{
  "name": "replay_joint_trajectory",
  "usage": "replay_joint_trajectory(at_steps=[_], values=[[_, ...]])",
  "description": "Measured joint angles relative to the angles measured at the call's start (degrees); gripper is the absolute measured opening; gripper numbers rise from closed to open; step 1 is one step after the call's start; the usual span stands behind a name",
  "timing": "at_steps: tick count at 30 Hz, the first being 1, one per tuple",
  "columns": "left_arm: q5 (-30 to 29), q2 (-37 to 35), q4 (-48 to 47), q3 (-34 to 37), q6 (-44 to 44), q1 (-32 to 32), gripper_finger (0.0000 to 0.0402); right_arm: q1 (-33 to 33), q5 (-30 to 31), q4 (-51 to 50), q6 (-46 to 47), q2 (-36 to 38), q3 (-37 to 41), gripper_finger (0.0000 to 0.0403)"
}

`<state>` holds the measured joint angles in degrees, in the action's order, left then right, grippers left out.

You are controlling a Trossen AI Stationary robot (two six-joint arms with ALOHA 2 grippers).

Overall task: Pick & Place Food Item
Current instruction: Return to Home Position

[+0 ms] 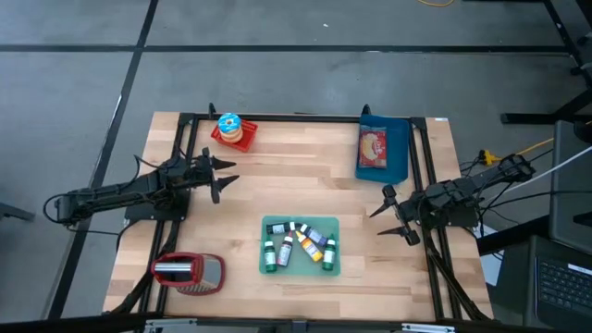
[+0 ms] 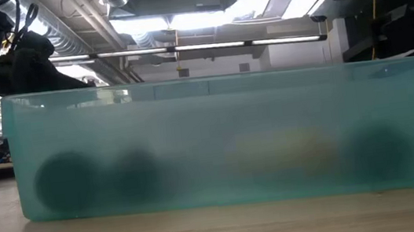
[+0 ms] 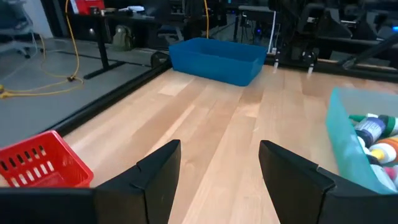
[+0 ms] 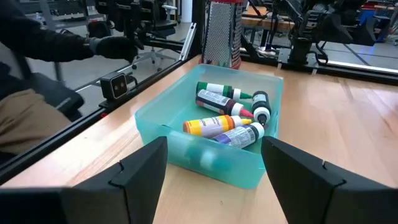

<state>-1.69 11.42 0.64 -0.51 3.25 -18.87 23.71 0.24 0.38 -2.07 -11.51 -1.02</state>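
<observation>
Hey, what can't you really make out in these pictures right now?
Low view: the bottles show only as dim blobs through the bin's frosted wall; count unclear.
Left wrist view: the picture's edges cut off part of the bin and the red basket.
Right wrist view: the grater's top is cut off.
High view: bottle labels too small to read.

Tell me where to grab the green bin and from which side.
Probably the thin upright wall nearest the right claw, taken from above, one finger inside, one outside. The green bin is open-topped and its bottles lie low, leaving that rim exposed.
</observation>
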Motion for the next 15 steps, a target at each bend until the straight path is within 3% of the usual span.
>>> replay_joint_trajectory(at_steps=[15], values=[[0.0,0.0,0.0,0.0,0.5,0.0,0.0214,0.1,0.3,0.0,0.1,0.1,0.0,0.0265]])
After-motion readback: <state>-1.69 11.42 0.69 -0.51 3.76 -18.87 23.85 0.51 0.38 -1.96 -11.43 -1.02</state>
